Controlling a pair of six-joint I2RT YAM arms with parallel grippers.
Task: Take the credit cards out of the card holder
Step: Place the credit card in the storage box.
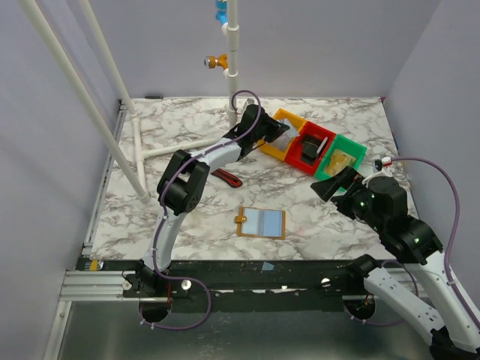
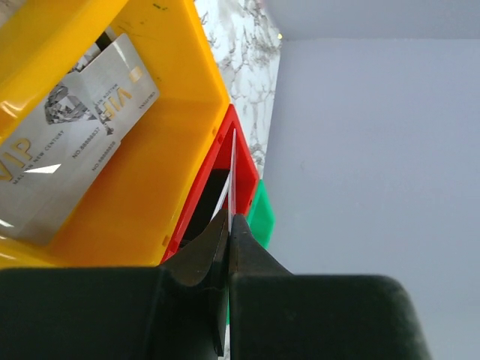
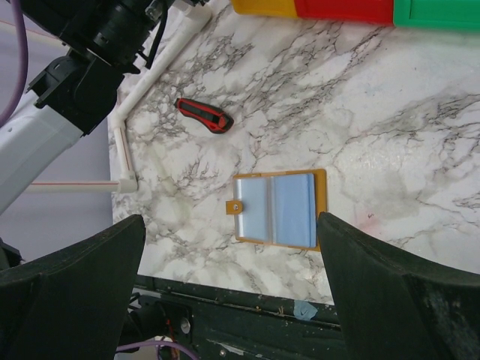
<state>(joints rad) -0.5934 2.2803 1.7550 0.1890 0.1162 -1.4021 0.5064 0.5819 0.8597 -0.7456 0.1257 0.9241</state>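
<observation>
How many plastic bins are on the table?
3, in a row at back right: yellow bin leftmost, red bin middle, green bin rightmost. None seem hidden.

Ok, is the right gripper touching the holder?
Apart. Top view: the open right gripper sits by the green bin, with table showing between it and the holder.

Held card point(image 2: 232, 176) in left gripper point(image 2: 229, 222): only the edge shows; face hidden. Silver card point(image 2: 75, 135) in yellow bin point(image 2: 174, 139): cut off at the picture's left edge. Wallet point(image 3: 276, 208) pockets: both look empty.
</observation>
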